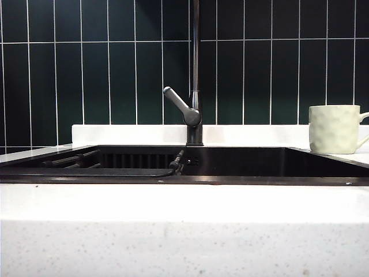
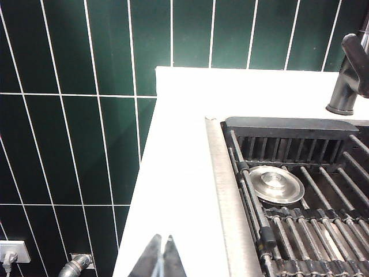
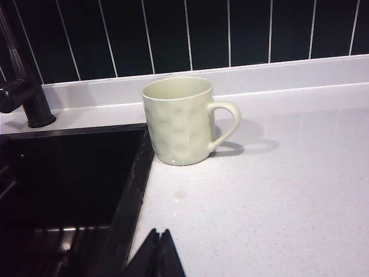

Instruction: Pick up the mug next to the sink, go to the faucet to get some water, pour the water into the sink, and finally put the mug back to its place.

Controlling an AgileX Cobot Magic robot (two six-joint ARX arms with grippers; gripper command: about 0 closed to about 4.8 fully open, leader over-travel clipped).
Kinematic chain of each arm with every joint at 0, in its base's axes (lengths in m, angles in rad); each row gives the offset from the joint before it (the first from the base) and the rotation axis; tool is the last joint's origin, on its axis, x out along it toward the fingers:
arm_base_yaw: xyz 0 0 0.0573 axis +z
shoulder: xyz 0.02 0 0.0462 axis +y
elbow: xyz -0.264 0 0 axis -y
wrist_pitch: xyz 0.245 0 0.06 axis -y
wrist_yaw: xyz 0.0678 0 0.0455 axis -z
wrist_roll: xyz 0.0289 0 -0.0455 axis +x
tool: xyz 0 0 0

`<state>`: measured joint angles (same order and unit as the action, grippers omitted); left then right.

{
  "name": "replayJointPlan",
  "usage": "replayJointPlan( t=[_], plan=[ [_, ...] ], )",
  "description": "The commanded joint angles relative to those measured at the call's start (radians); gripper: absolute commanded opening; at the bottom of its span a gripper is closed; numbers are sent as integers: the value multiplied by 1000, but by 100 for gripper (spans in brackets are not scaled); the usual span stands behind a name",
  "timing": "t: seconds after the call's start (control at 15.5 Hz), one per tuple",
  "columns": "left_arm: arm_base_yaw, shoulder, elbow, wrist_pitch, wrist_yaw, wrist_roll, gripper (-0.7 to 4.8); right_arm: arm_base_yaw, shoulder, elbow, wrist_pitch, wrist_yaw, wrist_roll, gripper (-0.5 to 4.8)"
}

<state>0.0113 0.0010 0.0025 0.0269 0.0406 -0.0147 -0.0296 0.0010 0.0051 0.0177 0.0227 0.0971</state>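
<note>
The mug (image 3: 177,121) stands upright on the table (image 3: 277,190), just beside the sink's (image 3: 69,179) right rim, handle pointing right. The faucet (image 1: 195,86) rises behind the sink. Left tool (image 2: 161,259) and right tool (image 3: 157,254) hover closed, holding nothing.

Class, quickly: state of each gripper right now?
Left gripper: closed, empty, above the counter left of the sink.
Right gripper: closed, empty, short of the mug.
</note>
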Motion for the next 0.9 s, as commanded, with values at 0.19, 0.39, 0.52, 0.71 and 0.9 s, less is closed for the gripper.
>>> replayJointPlan(
  t=[0.19,0.39,0.52,0.71,0.9],
  plan=[
    [-2,0,5,19,-2,-4,-5,2,-1,-4,15,1,4,-6],
    [-2,0,5,19,2,-6,-5,2,-1,-4,17,1,4,-6],
    [-2,0,5,19,8,-49,-5,2,-1,-2,27,1,6,-6],
    [-2,0,59,12,13,-45,-5,2,-1,20,114,8,78,-6],
    [-2,4,129,12,61,-37,-5,2,3,121,11,85,90,-6]
  ],
)
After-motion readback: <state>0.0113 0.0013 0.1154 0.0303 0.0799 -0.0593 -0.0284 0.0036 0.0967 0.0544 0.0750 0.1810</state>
